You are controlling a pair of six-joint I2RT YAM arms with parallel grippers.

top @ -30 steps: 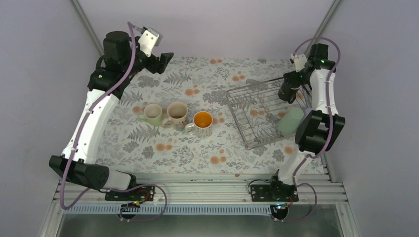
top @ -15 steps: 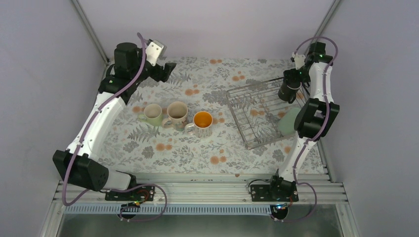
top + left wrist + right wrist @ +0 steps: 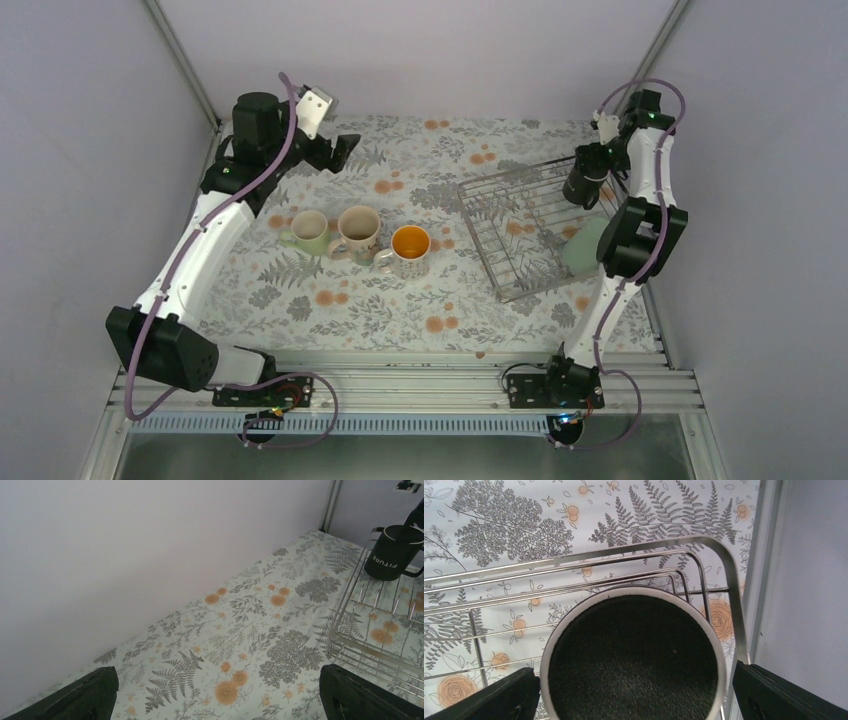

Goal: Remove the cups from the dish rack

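**RIGHT GRIPPER POSITIONED OVER BLACK MUG IN RACK**

**1. Placement and hold**

The right gripper [image 3: 636, 694] hangs directly above the black mug [image 3: 392, 552]. Its 2 fingers [image 3: 484, 696] are spread wide, 1 at 9 o'clock and 1 at 3 o'clock of the mug's mouth. Neither finger visibly presses the wall. This straddle suits a straight descent and a squeeze on the outside of the mug, judged as the step in hand.

The left gripper [image 3: 340, 150] is raised at 11 o'clock of the table [image 3: 330, 300]. Its fingers are also wide apart and hold nothing. This keeps it well apart from the rack, probably so that the arms do not cross.

**2. Location of items**

- The dish rack [image 3: 500, 215] sits at 3 o'clock of the table.
- The black mug stands in the rack's 1 o'clock corner, close to the bent wire rim.
- A green tumbler [image 3: 578, 248] lies at the rack's 4 o'clock side, partly hidden by the right arm.
- 3 mugs stand in a row on the table: pale green mug [image 3: 308, 232], cream mug [image 3: 358, 228], mug with orange inside [image 3: 410, 245].

**3. Appearance of the black mug**

Upright, mouth up. The outer wall is matte black with white lettering, and 1 side handle shows in the left wrist view. The rim is pale. The inside is dark and speckled.
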